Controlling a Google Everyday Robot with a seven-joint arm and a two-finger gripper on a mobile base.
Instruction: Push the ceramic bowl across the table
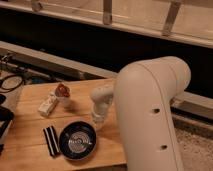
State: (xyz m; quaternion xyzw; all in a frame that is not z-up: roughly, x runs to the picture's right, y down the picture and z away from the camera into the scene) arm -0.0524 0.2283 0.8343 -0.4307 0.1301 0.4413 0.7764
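The ceramic bowl (77, 140) is round, glossy black with pale rings inside, and sits near the front edge of the light wooden table (30, 125). My gripper (98, 121) hangs from the white wrist at the bowl's right rim, at or touching its upper right edge. The large white arm (150, 115) fills the right side of the view and hides the table's right part.
A flat black striped block (51, 141) lies just left of the bowl. A small pale box (48, 105) and a red-topped object (63, 94) stand at the back left of the table. Dark cables (12, 80) lie beyond the table's left edge.
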